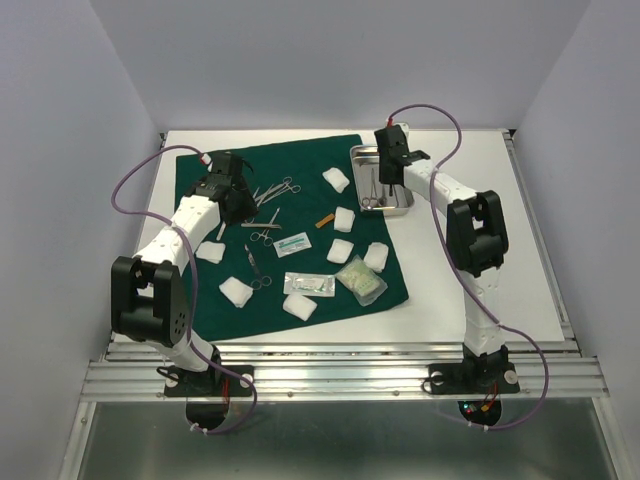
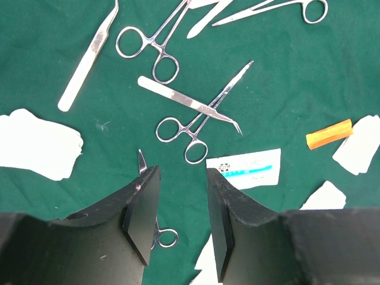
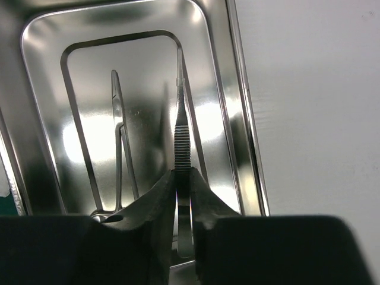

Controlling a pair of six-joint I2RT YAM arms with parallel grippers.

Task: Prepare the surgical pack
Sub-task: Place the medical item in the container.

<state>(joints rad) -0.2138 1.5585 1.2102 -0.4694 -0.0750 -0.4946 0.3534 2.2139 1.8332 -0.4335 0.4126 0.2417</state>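
Thin steel tweezers (image 3: 180, 139) are pinched tight between the fingers of the right gripper (image 3: 181, 178), over the steel tray (image 3: 236, 107), where a ring-handled clamp (image 3: 119, 136) is seen lying flat. The left gripper (image 2: 183, 178) is held half spread above the green drape (image 2: 285, 77), on which curved forceps (image 2: 199, 122), gauze pads (image 2: 35, 145) and a sealed packet (image 2: 249, 168) are scattered.

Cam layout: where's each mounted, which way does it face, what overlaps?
Top external: above and behind the bases, looking down on the table; both arms show, with green drape and steel tray.
Left wrist: on the left arm, facing down at the drape; left gripper open at the bottom edge, forceps beyond it.
Right wrist: on the right arm, facing down into the tray; right gripper shut on tweezers.
Shared: top and left wrist both show the blue-striped packet and orange strip; top and right wrist, the tray.
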